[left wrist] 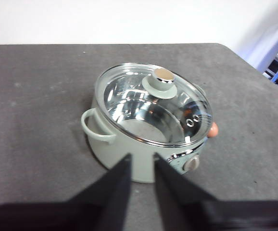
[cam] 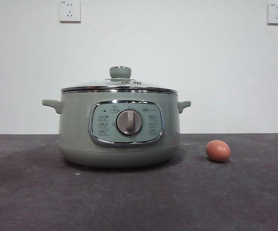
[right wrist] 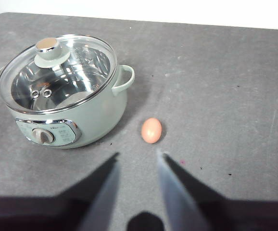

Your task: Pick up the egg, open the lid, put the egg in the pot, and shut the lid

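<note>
Egg (right wrist: 151,130) loose on bench (cam: 28,192), just beside pot (cam: 119,130), handle side. Lid (cam: 119,86) seated, pot closed. Right gripper (right wrist: 136,159) slightly open, empty, nearest egg, probably staged for pick. Left gripper (left wrist: 142,161) parted, empty, facing pot, likely for lid knob (left wrist: 160,82).

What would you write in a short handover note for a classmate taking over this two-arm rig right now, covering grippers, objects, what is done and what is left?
Left gripper: open, empty, held above the table facing the pot.
Right gripper: open, empty, held above the table with the egg just ahead of it.
Egg: lying on the grey table beside the pot, apart from it.
Lid: seated on the pot, closed. Through the glass the pot looks empty.
Done: nothing yet.
Left: pick up the egg, lift the lid, put the egg in the pot, close the lid.
</note>
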You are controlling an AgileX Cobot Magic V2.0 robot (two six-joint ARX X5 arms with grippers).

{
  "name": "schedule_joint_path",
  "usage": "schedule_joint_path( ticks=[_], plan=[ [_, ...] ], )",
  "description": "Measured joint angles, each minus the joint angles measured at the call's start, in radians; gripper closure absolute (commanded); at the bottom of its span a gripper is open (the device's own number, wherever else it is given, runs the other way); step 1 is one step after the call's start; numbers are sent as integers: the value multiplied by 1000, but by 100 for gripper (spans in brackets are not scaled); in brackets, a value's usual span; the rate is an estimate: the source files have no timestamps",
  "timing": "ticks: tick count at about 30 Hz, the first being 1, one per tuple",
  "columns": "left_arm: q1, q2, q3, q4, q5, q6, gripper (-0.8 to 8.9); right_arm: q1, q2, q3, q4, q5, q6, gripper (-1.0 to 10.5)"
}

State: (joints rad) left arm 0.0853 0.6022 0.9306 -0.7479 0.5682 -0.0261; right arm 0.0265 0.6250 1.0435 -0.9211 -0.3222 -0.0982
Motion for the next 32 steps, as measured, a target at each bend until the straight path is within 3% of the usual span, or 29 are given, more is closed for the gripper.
schedule_joint_path(
  ticks=[1, 2, 14, 23, 27, 32],
  plan=[
    [0, 1, 2, 0, 13, 0, 145, 0, 1, 0, 0, 0, 0, 345],
    [0, 2, 5, -1, 24, 0, 107, 0, 2, 0, 0, 0, 0, 347],
    [-30, 52, 64, 0, 61, 0, 108, 0, 2, 0, -3, 0, -3, 347],
    [-142, 200, 177, 28, 63, 4, 109, 0, 45, 16, 16, -40, 1, 348],
    [-216, 317, 263, 68, 33, 21, 109, 0, 92, 29, 27, -53, 7, 348],
    [-328, 498, 360, 103, -76, 64, 109, 0, 138, 30, 27, -53, 8, 348]
  ],
)
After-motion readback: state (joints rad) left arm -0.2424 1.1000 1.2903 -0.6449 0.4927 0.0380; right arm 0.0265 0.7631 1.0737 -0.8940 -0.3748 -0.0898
